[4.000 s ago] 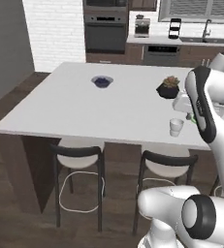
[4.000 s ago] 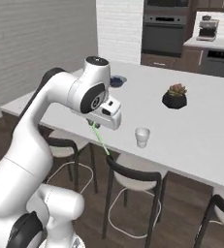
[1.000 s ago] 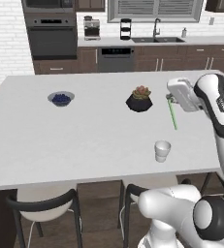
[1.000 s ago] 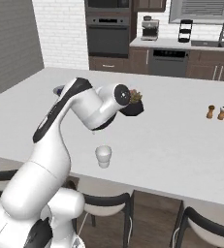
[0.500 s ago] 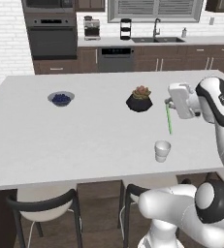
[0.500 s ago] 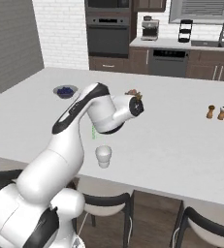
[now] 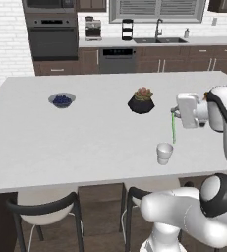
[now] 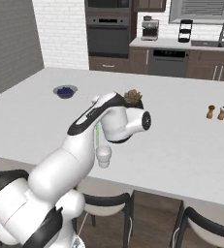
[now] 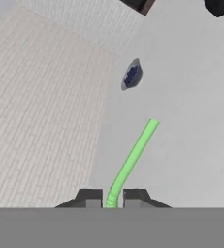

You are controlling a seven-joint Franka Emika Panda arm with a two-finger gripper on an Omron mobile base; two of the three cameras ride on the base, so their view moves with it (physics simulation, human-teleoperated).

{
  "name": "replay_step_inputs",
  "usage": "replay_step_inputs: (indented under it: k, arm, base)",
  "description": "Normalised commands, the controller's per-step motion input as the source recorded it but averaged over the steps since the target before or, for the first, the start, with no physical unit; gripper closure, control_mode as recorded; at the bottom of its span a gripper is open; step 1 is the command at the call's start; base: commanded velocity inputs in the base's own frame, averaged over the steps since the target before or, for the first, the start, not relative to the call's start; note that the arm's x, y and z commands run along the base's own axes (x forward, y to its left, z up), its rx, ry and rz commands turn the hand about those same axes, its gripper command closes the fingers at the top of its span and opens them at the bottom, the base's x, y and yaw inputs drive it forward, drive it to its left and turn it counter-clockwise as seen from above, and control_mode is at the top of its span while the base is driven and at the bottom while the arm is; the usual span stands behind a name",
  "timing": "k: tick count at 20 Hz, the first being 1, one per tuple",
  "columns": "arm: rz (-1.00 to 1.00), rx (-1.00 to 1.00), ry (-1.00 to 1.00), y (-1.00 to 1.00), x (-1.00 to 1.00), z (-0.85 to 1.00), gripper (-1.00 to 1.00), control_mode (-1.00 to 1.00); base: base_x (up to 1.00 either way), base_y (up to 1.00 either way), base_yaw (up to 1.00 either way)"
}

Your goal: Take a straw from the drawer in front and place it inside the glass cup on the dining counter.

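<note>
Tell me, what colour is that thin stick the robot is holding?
The straw is bright green, clearest in the hand view.

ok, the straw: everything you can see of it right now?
The straw is a thin bright green stick, plastic-looking, with a short bent end at the top. That bent end sits pinched between the two dark fingers, which are shut on it. In the left base view it hangs roughly upright above the dining counter, its lower tip up and to the right of the glass cup in that view, not inside it. Nothing but the fingers appears to touch it.
</note>
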Motion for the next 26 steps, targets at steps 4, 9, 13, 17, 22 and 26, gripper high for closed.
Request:
replay_step_inputs:
  k: [4, 9, 13, 17, 22, 26]
  arm:
    - [0.03, 0.11, 0.00, 0.00, 0.04, -0.21, 1.00, -1.00]
    - [0.02, 0.10, 0.00, 0.00, 0.15, -0.25, 1.00, -1.00]
    - [0.00, 0.03, 0.00, -0.04, 0.18, -0.28, 1.00, -1.00]
    - [0.00, 0.00, -0.01, -0.07, 0.25, -0.22, 1.00, -1.00]
    - [0.00, 0.00, -0.02, -0.09, 0.29, -0.19, 1.00, -1.00]
    - [0.00, 0.00, -0.02, -0.13, 0.24, -0.24, 1.00, -1.00]
  base:
    - [0.00, 0.00, 0.00]
    - [0.00, 0.00, 0.00]
    - [0.00, 0.00, 0.00]
    - [0.00, 0.00, 0.00]
    - [0.00, 0.00, 0.00]
    - [0.00, 0.00, 0.00]
